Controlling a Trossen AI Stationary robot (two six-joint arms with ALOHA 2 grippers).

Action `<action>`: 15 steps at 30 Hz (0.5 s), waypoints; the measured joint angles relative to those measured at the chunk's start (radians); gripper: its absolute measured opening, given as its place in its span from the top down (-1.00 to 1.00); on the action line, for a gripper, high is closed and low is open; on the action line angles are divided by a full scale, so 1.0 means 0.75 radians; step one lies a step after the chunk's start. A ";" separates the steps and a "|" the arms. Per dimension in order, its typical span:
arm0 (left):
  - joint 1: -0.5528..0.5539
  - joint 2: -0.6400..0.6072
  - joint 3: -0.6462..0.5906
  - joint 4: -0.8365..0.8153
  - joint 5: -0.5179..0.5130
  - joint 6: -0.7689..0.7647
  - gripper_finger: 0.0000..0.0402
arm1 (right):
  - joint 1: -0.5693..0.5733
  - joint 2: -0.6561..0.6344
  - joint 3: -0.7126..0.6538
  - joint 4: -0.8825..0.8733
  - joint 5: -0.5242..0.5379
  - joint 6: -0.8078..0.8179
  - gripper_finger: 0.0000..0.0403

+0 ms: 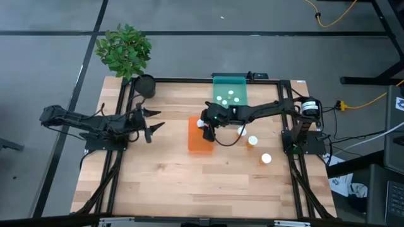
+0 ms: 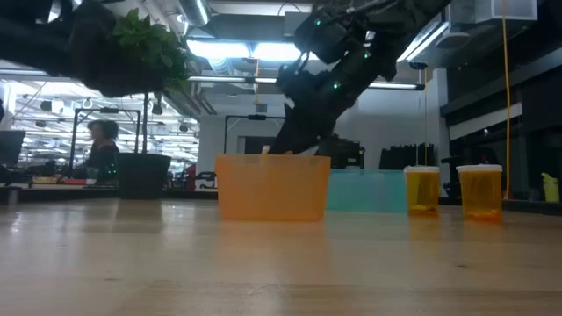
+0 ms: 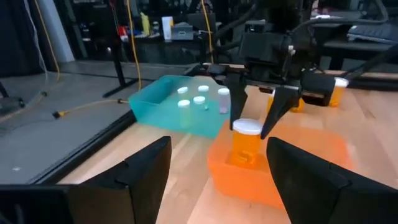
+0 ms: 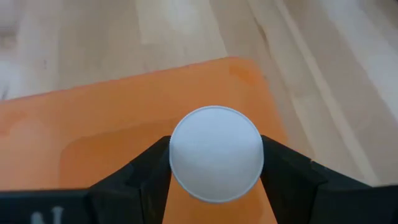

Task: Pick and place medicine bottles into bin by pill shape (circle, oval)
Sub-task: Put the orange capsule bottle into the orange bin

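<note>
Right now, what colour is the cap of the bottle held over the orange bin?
White; the bottle body is amber. The right wrist view shows the cap best.

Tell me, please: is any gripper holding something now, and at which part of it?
The right gripper holds an amber bottle by its white cap, over the orange bin. The left gripper is open, empty.

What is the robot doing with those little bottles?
It is sorting medicine bottles into bins. The right gripper holds an amber bottle by its white cap, over the orange bin. The teal bin already holds several bottles. Three more bottles stand on the table. The left gripper waits open at the side.
</note>
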 joint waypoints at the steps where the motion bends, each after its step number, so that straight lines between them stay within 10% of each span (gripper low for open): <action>1: 0.008 -0.002 -0.024 0.034 0.000 0.010 -0.28 | -0.001 0.014 0.000 0.017 0.000 0.000 -0.05; 15: 0.106 -0.018 -0.083 0.138 0.293 0.002 -0.28 | -0.010 0.089 0.000 0.074 -0.003 -0.006 -0.05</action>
